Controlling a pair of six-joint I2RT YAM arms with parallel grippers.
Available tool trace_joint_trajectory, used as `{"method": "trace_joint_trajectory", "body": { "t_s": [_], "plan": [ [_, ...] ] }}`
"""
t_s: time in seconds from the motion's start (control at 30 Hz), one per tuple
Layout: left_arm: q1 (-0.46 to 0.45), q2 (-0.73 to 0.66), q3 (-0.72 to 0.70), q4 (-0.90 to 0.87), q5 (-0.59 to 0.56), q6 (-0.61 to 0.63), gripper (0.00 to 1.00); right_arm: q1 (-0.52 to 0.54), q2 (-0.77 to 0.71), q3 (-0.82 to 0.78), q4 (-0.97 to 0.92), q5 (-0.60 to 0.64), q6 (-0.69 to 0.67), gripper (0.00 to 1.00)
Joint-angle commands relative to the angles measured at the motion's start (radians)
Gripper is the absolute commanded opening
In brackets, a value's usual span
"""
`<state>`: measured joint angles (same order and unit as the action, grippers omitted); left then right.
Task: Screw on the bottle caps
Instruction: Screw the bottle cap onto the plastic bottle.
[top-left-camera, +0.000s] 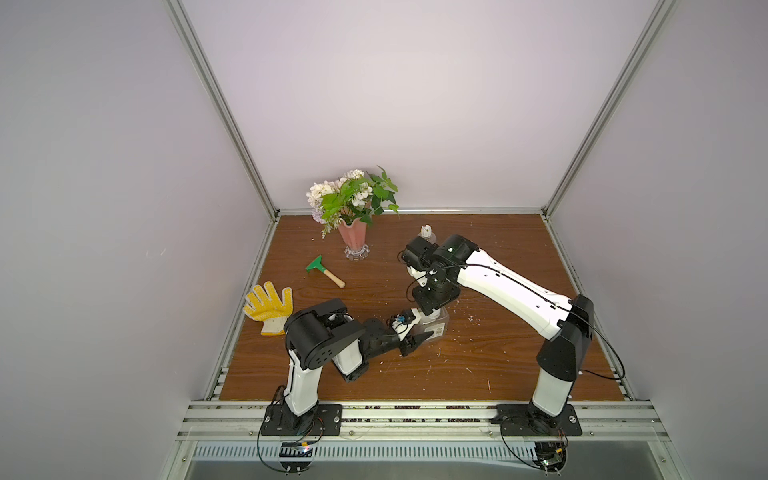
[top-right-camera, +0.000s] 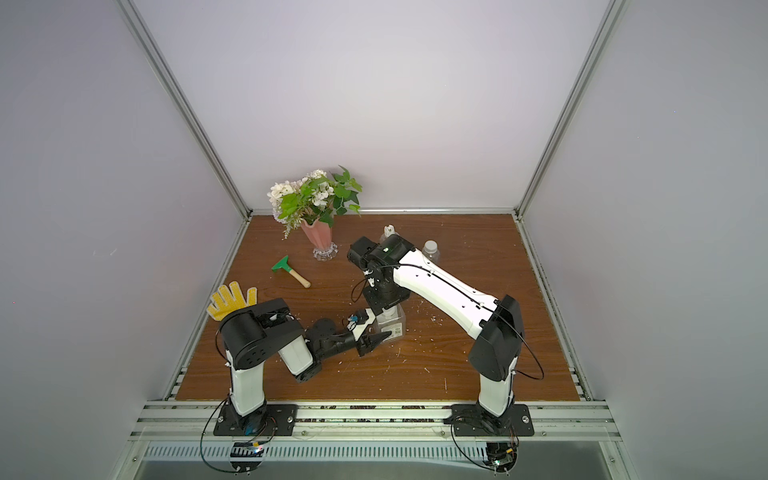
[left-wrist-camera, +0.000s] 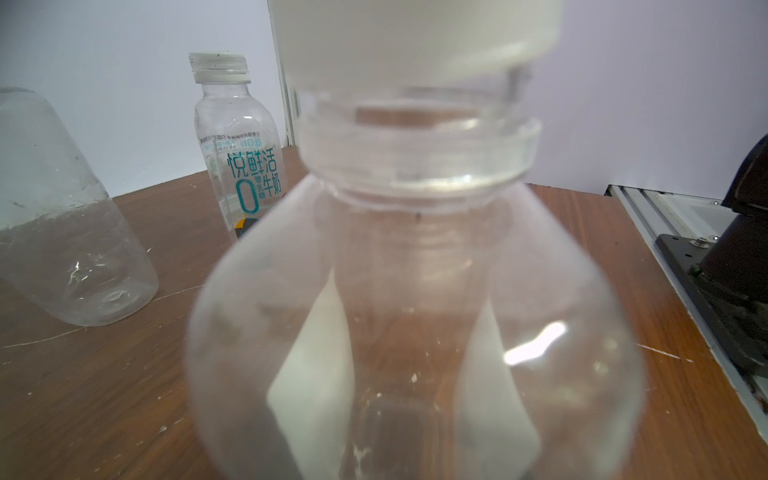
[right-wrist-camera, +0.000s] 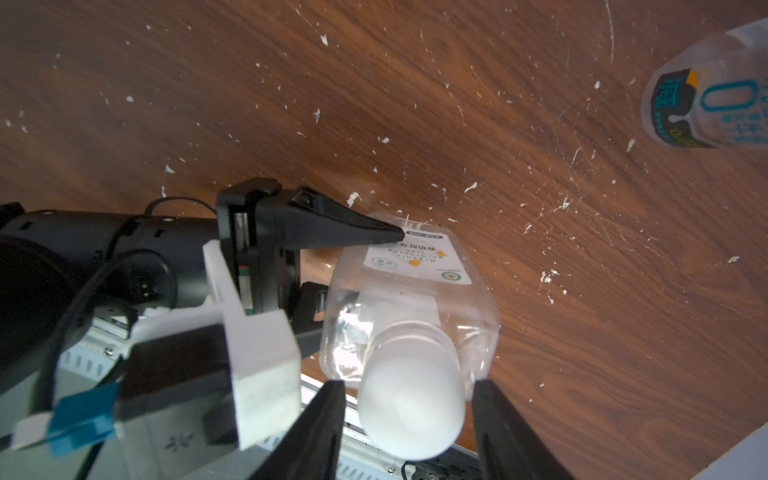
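Observation:
A square clear bottle with a white label stands upright near the table's middle. My left gripper is shut on its body from the side. A white round cap sits on its neck. My right gripper points straight down over the cap, open, with a gap on each side of the cap. Further back stand a capped bottle with teal print and a bottle with a nozzle cap.
A pink vase of flowers stands at the back left. A green scraper and a yellow glove lie on the left. A plain clear bottle stands close by. Metal rails edge the front, and white flecks dot the wood.

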<state>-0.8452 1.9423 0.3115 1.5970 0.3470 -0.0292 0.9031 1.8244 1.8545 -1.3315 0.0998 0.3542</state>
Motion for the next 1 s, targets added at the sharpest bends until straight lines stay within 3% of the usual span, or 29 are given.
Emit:
{"method": "trace_joint_trajectory", "body": {
  "t_s": [0.0, 0.97],
  "plan": [
    [-0.009, 0.014, 0.015, 0.038, 0.014, 0.002, 0.53, 0.002, -0.02, 0.05, -0.018, 0.023, -0.008, 0.57],
    [-0.009, 0.013, 0.017, 0.038, 0.014, 0.002, 0.53, -0.029, -0.107, -0.085, -0.017, 0.073, 0.008, 0.52]
  ]
}}
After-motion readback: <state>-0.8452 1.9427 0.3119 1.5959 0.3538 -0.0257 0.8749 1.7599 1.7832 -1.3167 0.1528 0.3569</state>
